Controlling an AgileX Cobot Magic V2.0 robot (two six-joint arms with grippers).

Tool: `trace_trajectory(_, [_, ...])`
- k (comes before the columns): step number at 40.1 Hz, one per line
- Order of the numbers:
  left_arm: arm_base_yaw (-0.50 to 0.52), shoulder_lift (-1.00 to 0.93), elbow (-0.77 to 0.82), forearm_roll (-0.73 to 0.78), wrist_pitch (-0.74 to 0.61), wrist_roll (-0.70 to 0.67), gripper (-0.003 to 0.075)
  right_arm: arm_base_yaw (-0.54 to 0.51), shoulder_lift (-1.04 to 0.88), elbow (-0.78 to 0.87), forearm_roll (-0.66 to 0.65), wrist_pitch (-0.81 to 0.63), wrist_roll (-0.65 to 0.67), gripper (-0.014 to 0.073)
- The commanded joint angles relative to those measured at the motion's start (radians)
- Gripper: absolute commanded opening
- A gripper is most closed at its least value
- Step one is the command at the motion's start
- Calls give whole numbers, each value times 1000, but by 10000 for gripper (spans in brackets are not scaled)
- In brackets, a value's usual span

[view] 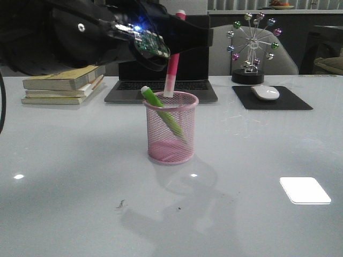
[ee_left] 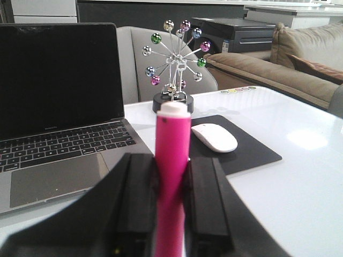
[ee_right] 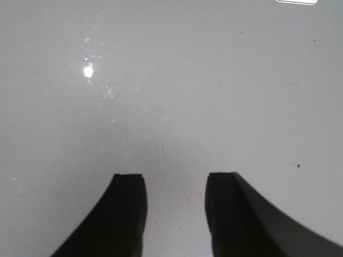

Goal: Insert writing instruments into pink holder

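— Which step is the robot working through?

— The second marker, by my reading. The bright green highlighter marker [view: 162, 111] is already leaning inside the round pink wire-mesh pencil cup [view: 171, 127], which is standing mid-table in front of the open grey laptop [view: 161, 80]. The left gripper [ee_left: 171, 203] is clamping the hot pink highlighter marker with the pale cap [view: 172, 64] between its black fingers [ee_left: 136, 206], pressed snug on both sides of the barrel.

— And where is that marker sitting?

— It is hanging nearly upright over the cup's far rim, pale end down, at or just inside the mouth; I cannot tell which.

— So what is the next move asking for?

— Probably lowering it straight, clear of the rim and the green one, then parting the fingers.

— How is the arm posing?

— The left arm is reaching in from the left, high above the cup. The right gripper [ee_right: 174, 214] is pointing down at the bare white tabletop [ee_right: 171, 80], fingers apart and holding nothing.
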Motion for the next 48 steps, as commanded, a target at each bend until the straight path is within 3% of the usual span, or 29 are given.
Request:
trace_trajectory(1, [-7, -30, -24, 12, -88, -11, 92, -7, -27, -25, -12, -65, -6, 395])
trace_trajectory(8, [-11, -21, -24, 16, -89, -11, 135, -7, -27, -25, -12, -64, -6, 395])
trace_trajectory(18, [-11, -21, -24, 16, -154, -11, 337, -7, -27, -25, -12, -69, -6, 395])
trace_trajectory(32, [37, -107, -24, 16, -155, 6, 340, -7, -27, -25, -16, -69, -6, 395])
trace_trajectory(35, [57, -165, -24, 16, -107, 63, 340, -7, -27, -25, -16, -69, -6, 395])
trace_trajectory(40, [106, -305, -24, 16, 89, 197, 340, -7, -27, -25, -22, -70, -6, 395])
trace_trajectory(48, [249, -546, -24, 16, 449, 208, 340, -7, -27, -25, -22, -77, -6, 395])
